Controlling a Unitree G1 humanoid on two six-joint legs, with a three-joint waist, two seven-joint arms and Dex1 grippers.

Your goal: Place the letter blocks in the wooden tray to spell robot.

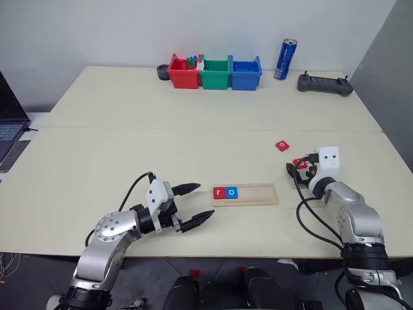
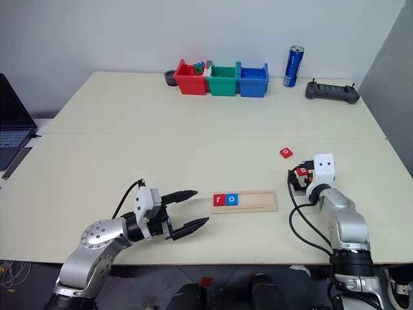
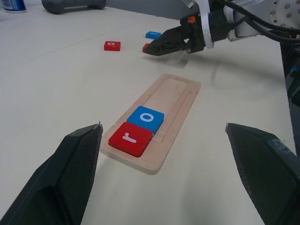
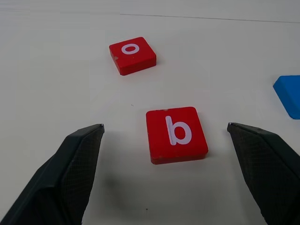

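A: Where are our two hands?

B: Our right gripper [image 4: 165, 176] has its fingers [image 4: 70, 173] spread wide with nothing in them. The red b block [image 4: 176, 134] lies flat on the table [image 1: 129, 148] just ahead of them, in line with the gap between the two fingers

A: Do we touch it?

B: No, we see table on both sides of it. A red o block [image 4: 132, 55] lies farther out past the fingertips, and a blue block [image 4: 289, 93] peeks in beyond one finger. We cannot read its letter

A: And our other hand?

B: Our left gripper [image 1: 193, 205] is let go wide too, holding nothing. The wooden tray [image 3: 173, 101] lies in front of its fingertips, a little way off

A: What is in the tray?

B: A red r block [image 3: 131, 138] sits at the tray end nearest those fingers. A blue o block [image 3: 146, 119] is right next to it, touching. The other slots have no blocks yet
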